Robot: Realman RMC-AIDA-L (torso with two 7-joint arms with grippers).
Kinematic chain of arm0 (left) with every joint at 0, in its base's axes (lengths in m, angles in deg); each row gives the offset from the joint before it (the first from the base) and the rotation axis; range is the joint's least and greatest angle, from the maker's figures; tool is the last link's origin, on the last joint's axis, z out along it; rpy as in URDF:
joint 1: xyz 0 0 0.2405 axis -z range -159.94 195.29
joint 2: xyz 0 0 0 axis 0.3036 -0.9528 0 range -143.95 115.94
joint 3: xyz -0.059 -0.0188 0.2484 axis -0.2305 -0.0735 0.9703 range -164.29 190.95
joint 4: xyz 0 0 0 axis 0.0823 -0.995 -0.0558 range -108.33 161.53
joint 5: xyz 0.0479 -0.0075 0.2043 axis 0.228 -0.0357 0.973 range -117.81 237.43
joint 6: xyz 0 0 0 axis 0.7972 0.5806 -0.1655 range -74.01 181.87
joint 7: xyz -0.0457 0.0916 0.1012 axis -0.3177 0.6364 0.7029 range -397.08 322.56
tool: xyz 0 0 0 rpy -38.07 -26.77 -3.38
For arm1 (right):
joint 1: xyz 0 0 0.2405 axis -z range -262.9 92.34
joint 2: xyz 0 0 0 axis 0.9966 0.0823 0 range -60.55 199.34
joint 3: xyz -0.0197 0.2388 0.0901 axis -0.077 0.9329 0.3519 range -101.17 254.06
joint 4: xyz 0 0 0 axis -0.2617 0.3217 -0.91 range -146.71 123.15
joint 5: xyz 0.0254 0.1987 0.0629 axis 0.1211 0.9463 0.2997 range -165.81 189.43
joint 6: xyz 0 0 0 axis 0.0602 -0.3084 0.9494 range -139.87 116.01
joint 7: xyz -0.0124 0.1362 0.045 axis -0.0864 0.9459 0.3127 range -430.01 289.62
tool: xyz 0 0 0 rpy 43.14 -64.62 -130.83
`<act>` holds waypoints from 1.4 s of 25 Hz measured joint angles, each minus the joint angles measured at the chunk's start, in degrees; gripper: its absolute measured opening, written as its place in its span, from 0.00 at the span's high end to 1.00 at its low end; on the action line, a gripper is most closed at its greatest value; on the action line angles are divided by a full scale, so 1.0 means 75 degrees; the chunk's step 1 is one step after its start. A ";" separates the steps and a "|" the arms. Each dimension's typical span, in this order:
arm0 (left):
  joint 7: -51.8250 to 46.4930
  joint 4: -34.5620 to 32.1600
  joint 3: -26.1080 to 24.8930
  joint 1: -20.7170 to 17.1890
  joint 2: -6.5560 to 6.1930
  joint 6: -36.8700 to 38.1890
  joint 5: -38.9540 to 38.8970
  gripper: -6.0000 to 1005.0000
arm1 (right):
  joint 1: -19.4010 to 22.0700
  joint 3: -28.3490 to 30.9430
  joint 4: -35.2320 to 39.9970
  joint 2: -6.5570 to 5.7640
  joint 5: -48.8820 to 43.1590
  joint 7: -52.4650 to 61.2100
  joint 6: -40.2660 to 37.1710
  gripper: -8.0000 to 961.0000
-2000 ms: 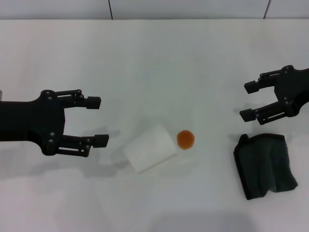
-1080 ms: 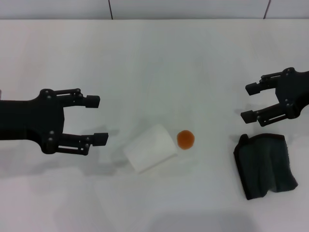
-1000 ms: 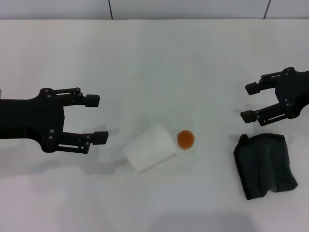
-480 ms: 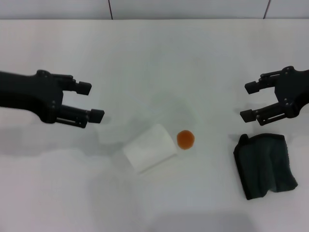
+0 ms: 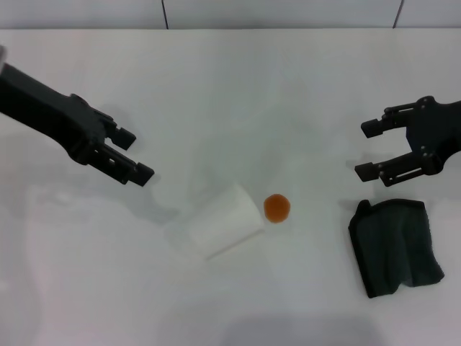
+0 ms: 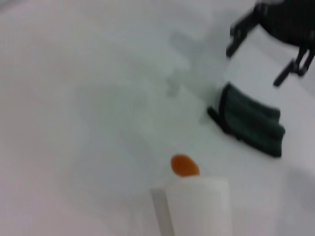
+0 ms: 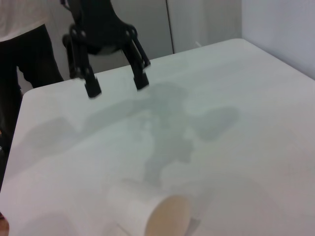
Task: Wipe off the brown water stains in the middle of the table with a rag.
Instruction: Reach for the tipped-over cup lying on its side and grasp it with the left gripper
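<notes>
The rag (image 5: 397, 246), a dark greenish-black folded cloth with rumpled edges, lies on the glossy white table (image 5: 238, 86) at its right side, untouched, with the black right gripper (image 5: 366, 149) hovering just beyond its far edge, fingers spread; the small round orange-brown water stain (image 5: 276, 207) sits mid-table, well apart from the cloth. What has changed is on the other side; over the last second the black left gripper (image 5: 135, 153) has turned, shifting only a little, its arm now running in diagonally, its fingers apart as before; the right gripper has barely shifted. We read this as the left arm lining up with the white cup, while the right arm waits; the wipe itself has not begun. A white paper cup (image 5: 222, 220) lies on its side, just beside the stain on its left; we judge it the one obstacle, since a wiping stroke sweeping leftward would knock it.
</notes>
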 joint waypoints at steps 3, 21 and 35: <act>-0.0004 0.0665 0.0316 0.0590 -0.0095 0.0032 0.0403 0.12 | -0.0068 -0.0036 -0.0009 0.0010 0.0001 -0.0046 0.0038 0.14; 0.0056 0.2912 0.0508 0.2509 0.0218 -0.0519 0.1957 0.12 | -0.0149 -0.0063 0.0025 0.0284 0.0002 -0.0105 0.0071 0.14; -0.0143 0.3027 0.0612 0.2592 0.1065 -0.1230 0.2583 0.12 | -0.0126 -0.0110 0.0047 0.0317 0.0012 -0.0105 0.0005 0.14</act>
